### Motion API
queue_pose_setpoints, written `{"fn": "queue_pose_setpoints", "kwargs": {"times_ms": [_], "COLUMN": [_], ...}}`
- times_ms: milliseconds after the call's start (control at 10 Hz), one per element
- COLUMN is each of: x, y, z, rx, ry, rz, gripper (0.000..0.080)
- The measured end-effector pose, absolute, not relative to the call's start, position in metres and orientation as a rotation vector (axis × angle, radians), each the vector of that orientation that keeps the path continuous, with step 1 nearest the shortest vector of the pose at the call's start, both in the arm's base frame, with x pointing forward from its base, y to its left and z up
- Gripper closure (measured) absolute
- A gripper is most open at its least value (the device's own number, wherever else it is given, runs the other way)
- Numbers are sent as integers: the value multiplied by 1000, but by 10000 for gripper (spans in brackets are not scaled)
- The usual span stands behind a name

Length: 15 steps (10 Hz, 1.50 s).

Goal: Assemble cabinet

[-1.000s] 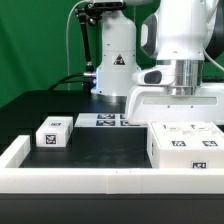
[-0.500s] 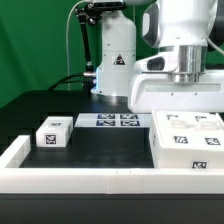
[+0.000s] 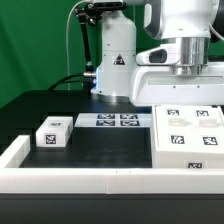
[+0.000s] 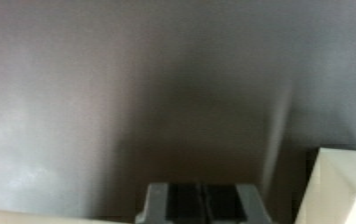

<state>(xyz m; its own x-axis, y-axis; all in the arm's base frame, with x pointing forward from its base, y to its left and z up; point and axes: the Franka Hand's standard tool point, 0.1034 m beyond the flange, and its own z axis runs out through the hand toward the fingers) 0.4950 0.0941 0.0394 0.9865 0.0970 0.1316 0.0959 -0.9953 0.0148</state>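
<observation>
The cabinet point(image 3: 190, 140) is a large white box with several black-and-white tags on its top. It stands on the black table at the exterior view's right. A small tagged white drawer block point(image 3: 53, 132) lies at the exterior view's left. My gripper's white hand point(image 3: 185, 88) hangs just above and behind the cabinet's far edge, and its fingertips do not show in that view. In the blurred wrist view my gripper point(image 4: 201, 203) has its two dark fingers point(image 4: 175, 205) close together with nothing between them. A white edge point(image 4: 344, 185) shows beside them.
The marker board point(image 3: 108, 120) lies flat at the back middle. A long low white rail point(image 3: 90, 180) runs along the front and up the exterior view's left side. The white robot base point(image 3: 115, 60) stands on the table's back part.
My hand has risen and shifted toward the exterior view's right, uncovering more of the cabinet's tagged top. The cabinet's far side has tipped up and the small block has stayed in place.
</observation>
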Motion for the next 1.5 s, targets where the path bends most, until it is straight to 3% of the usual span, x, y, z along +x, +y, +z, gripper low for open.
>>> {"fn": "queue_pose_setpoints", "kwargs": {"times_ms": [200,500,900,1000,1400,1500], "x": [493,497,494,494,510,511], "y": [96,98,96,85,85,85], "z": [43,68,60,52,99,98], "rx": [3126,3141,3137,3124,3149,3148], "ry": [153,144,148,193,165,166], "rz": [193,126,128,162,94,105], "gripper": [797,797,797,797,797,797]}}
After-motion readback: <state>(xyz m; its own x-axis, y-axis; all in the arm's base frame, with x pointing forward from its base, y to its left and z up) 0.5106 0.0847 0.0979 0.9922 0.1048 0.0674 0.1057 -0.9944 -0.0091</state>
